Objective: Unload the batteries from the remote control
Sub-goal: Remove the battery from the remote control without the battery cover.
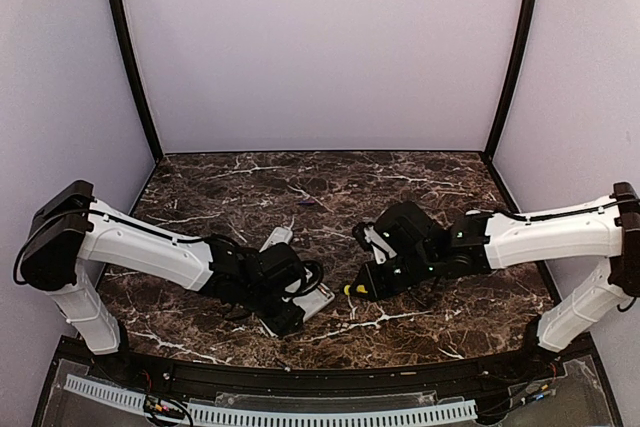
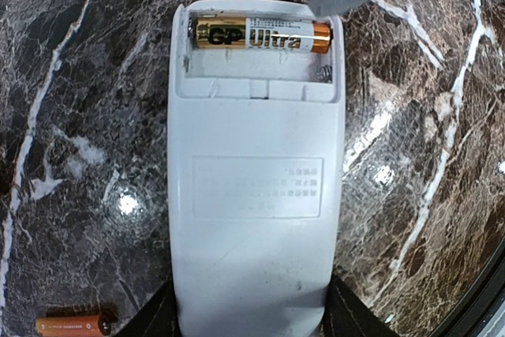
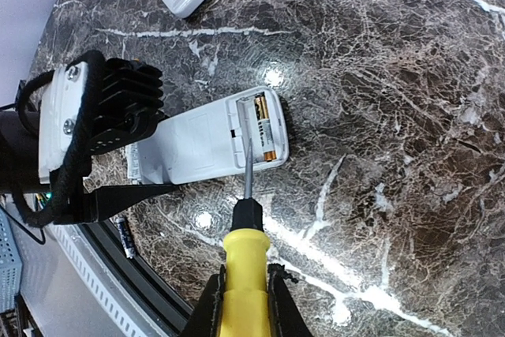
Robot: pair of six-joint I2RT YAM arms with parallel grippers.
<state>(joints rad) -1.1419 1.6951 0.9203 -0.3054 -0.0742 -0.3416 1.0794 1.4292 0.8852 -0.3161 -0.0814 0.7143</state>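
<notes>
As the right gripper, clenched on the yellow-handled screwdriver, sets its tip at the GP battery in the open bay of the remote, a slip could fling it; the left gripper flanks the remote, grip unclear.

The far half of the surface lay open, with wide room all the way to the back wall. The middle was tight. The left gripper sat low over the near end of the remote, with its jaws on both sides of it, so that end was blocked. The screwdriver, clamped in the right gripper, lay across the other way in. Its tip sat right at the battery in the open slot. A loose battery lay on the surface near the left jaws. A second remote lay close behind the left arm.
</notes>
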